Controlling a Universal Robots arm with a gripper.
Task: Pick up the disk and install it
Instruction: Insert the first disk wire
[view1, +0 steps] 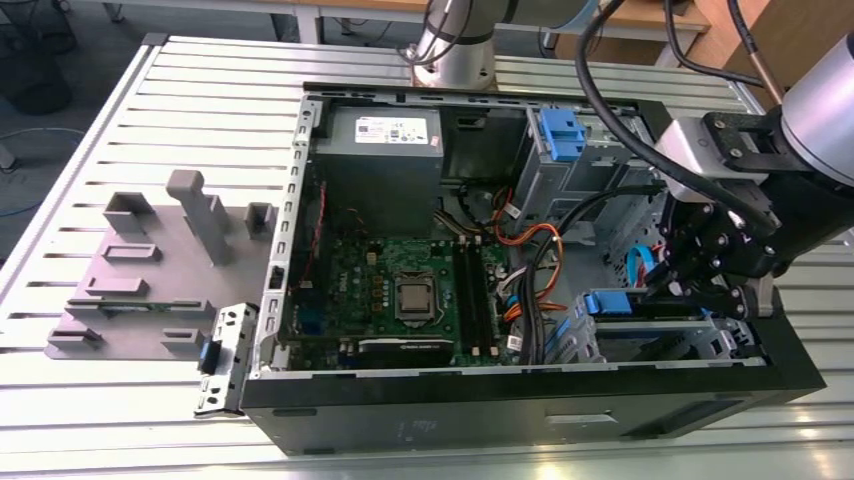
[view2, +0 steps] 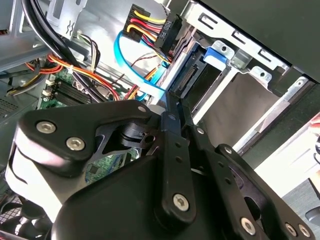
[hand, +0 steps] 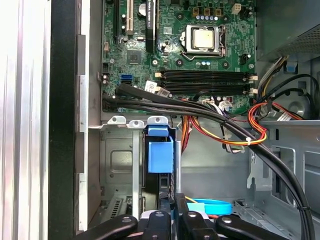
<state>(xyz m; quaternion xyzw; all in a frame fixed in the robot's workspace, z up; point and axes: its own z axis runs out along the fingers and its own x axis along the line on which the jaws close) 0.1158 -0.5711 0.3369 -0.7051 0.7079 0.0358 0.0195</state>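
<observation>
Disk, a flat silver-metal hard drive in a blue plastic carrier (hand: 160, 152), stands on edge in a grey steel drive bay (hand: 117, 165) at the front corner of the open black computer case (view1: 534, 405). In the first wrist view the carrier's blue handle end faces the camera, and the drive's long axis runs down into the bay, in line with the black gripper (hand: 167, 220).

The gripper's fingers sit close together right at the carrier's near edge, with dark material between them, but whether they actually pinch it I cannot tell. In the second wrist view the black linkage (view2: 172, 165) points straight toward the bay opening, where a blue tab (view2: 217, 52) shows against the metal.

Farther out, a bundle of black cables (hand: 200, 107) and orange wires (hand: 240, 135) crosses just beside the bay. Beyond that lies the green motherboard (view1: 400, 285). In the exterior view a second blue plastic carrier (view1: 561, 135) sits in the upper bay, well apart from the arm.
</observation>
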